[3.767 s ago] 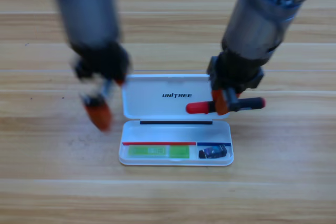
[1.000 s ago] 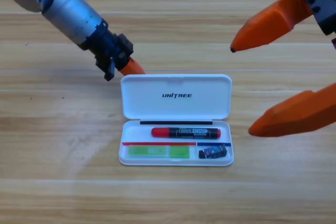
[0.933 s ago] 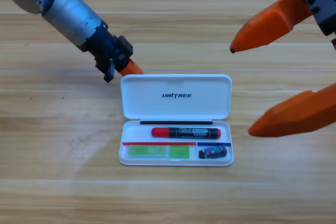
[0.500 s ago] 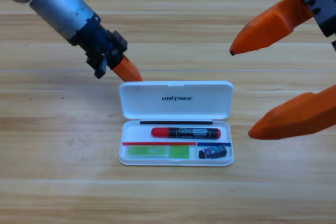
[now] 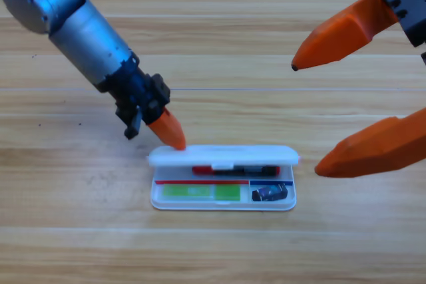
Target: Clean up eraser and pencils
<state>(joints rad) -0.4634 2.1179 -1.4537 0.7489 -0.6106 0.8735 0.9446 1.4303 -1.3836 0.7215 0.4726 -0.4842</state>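
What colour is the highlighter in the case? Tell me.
Light green highlighter, lying in the front compartment of the white case; the high view shows it.

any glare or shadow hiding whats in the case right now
High view: even light, no glare on the lid; the half-lowered lid covers only the marker's back edge; highlighter and eraser show plainly; left pincer at the lid's left corner, right pincer open at right edge.

One white case is seen on one wooden table; inside it are counted one eraser, one green highlighter and one red-capped marker; two grippers, left gripper and right gripper, are counted
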